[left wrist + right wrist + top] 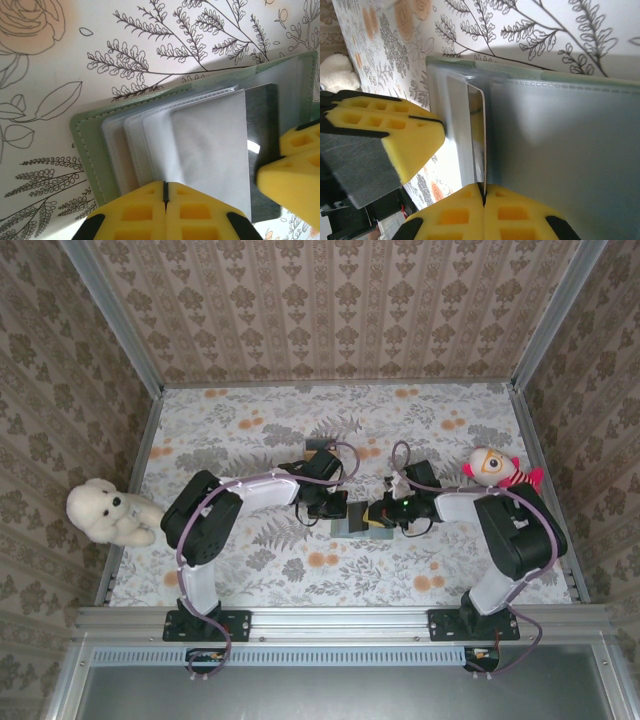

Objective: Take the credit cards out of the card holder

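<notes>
Grey-green bifold card holder [87, 150] clamped by my left pincer [165, 200]; right pincer [481, 192], nipping the dark grey card [262, 120], should pull straight.

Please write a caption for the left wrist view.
Left tool pinches clear sleeves of the open card holder; right tool grips a dark card.

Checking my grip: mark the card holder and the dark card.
card holder [87, 145]: left wrist view, green stitched edge.
dark card [262, 125]: left wrist view, exposed right strip.
</notes>
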`<action>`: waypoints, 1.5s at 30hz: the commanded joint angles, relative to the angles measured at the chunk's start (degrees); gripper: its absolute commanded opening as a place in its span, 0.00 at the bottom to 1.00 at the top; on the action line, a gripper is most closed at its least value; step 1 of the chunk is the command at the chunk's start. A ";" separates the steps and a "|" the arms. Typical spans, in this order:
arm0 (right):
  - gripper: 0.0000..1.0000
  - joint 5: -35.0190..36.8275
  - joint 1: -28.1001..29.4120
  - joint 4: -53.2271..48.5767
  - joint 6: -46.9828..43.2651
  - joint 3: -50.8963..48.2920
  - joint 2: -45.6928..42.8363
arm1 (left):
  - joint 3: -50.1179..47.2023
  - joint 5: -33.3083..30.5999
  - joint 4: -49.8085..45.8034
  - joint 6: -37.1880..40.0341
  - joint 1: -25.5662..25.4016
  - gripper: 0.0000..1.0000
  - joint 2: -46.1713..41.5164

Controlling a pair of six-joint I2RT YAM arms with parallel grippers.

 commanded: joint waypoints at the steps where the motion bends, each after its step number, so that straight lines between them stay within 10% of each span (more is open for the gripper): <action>1: 0.04 5.93 -1.49 -6.56 -2.74 -1.44 -3.68 | -0.41 -2.92 -2.10 1.18 0.55 0.01 -0.53; 7: 0.02 8.51 -1.85 -13.51 -6.15 -1.13 -9.83 | 1.27 -2.78 -1.37 2.04 0.96 0.12 -1.87; 16: 0.00 7.92 -1.85 -14.05 -5.60 0.35 -24.10 | -0.57 -3.67 4.52 1.15 2.31 0.59 -9.93; 25: 0.00 3.36 -1.84 2.18 5.96 0.49 -27.72 | -5.91 -7.15 11.20 0.26 4.31 0.93 -20.19; 36: 0.00 1.67 -0.89 23.55 21.92 0.14 -23.37 | -13.28 6.64 27.03 -13.14 8.24 1.00 -27.09; 45: 0.00 1.23 0.97 35.15 29.25 2.35 -19.57 | -12.12 16.97 38.50 -20.35 8.03 0.81 -23.96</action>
